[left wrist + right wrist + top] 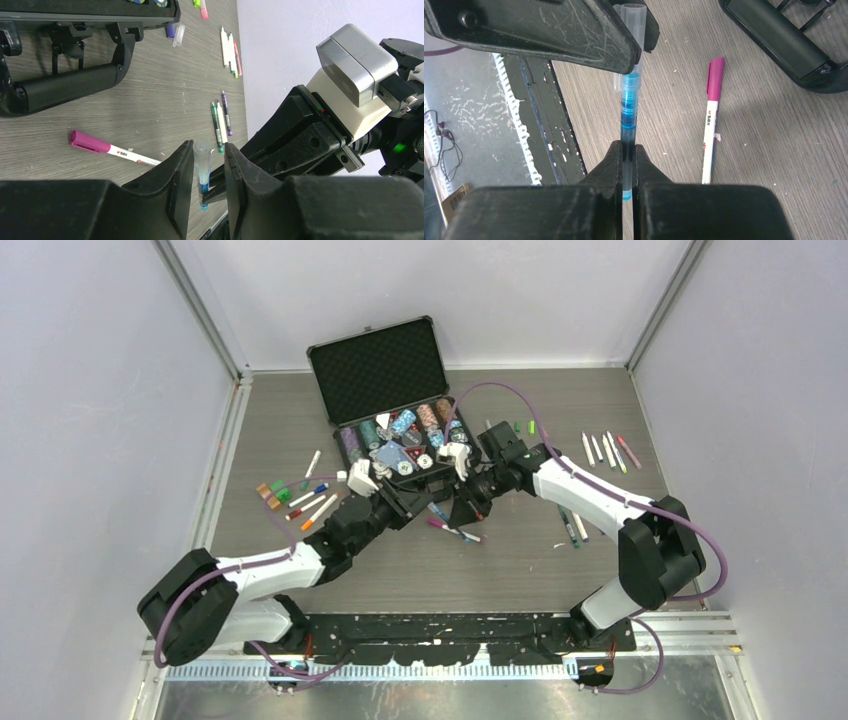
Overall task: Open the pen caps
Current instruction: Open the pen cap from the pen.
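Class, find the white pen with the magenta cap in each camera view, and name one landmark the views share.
Top external: white plastic pen with magenta cap, just below picture centre.
Left wrist: left of centre, lower half.
Right wrist: right of centre, lying lengthwise up the picture.
Shared landmark: black hard case.

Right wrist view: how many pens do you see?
2. A blue pen, held by the right gripper, its clear cap inside the left gripper; a magenta-capped pen lying on the table beside it. Others may be hidden.
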Action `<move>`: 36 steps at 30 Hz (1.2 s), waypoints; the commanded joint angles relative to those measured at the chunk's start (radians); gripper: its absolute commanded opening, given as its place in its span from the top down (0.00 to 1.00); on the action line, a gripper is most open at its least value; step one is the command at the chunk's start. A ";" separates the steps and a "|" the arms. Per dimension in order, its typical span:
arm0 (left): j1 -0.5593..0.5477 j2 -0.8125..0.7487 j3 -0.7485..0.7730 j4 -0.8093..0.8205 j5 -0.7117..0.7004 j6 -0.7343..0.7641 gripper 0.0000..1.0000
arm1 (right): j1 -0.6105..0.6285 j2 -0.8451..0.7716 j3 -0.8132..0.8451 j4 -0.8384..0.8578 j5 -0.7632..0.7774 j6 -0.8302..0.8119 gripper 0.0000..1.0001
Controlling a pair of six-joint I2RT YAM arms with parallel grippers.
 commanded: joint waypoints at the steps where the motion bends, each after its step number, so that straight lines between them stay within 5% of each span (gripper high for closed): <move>1: -0.001 0.016 0.041 0.032 0.009 0.028 0.70 | 0.001 0.005 0.001 0.039 -0.024 0.008 1.00; 9: -0.001 0.028 0.039 0.030 0.002 0.029 0.73 | 0.001 0.008 0.001 0.036 -0.034 0.006 0.99; 15: -0.001 0.030 0.040 0.045 0.000 0.049 1.00 | 0.001 0.012 -0.001 0.033 -0.049 0.003 0.98; 19: -0.001 0.032 0.033 0.075 0.019 0.058 1.00 | 0.000 0.008 -0.012 0.085 -0.041 0.067 0.58; 22: -0.001 0.034 0.033 0.082 0.039 0.057 1.00 | -0.007 0.010 -0.015 0.112 -0.037 0.106 0.53; 30: -0.001 0.057 0.037 0.113 0.071 0.055 1.00 | -0.016 0.018 -0.019 0.150 -0.033 0.151 0.65; 34: -0.001 0.085 0.020 0.180 0.051 0.044 1.00 | -0.016 0.031 -0.014 0.137 -0.041 0.149 0.98; 36: 0.009 0.072 -0.001 0.217 -0.006 0.050 1.00 | -0.016 0.043 0.004 0.072 -0.045 0.100 0.99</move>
